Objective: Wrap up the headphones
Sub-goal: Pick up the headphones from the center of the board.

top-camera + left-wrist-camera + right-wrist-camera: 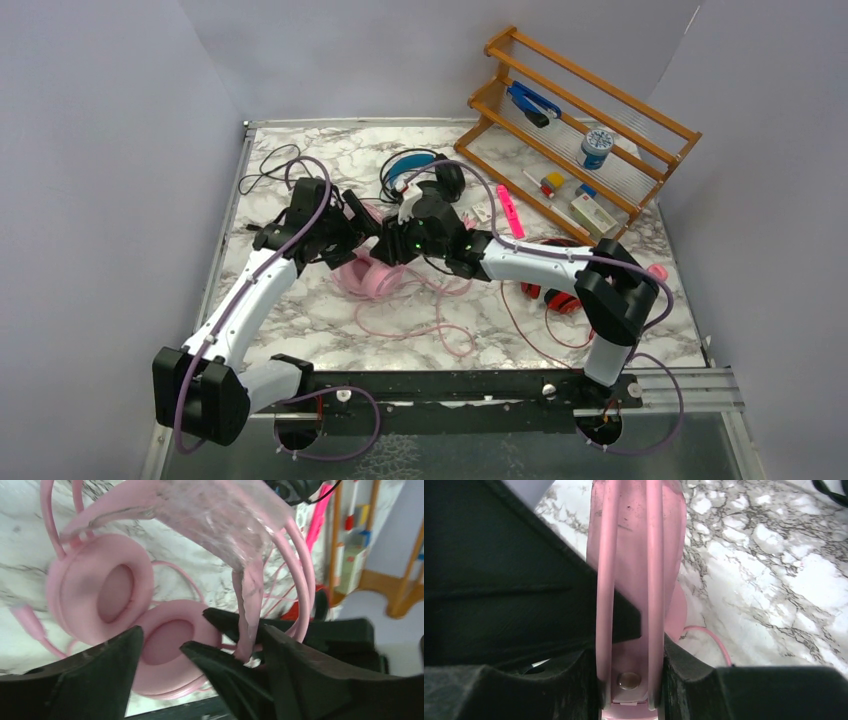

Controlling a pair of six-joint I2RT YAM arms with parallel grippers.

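Right jaws clamp the pink headset [365,278]'s band; left jaws, apart at nine o'clock, should fetch the loose cable [402,335] at five o'clock.

Bright, even light; the pink headphones [100,590] look smeared, perhaps by motion.

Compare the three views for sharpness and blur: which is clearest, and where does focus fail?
Top external view: sharp, evenly lit, marble table veins crisp. Left wrist view: pink headset smeared, its band a ghostly blur. Right wrist view: that band very close and soft; marble behind is sharper.
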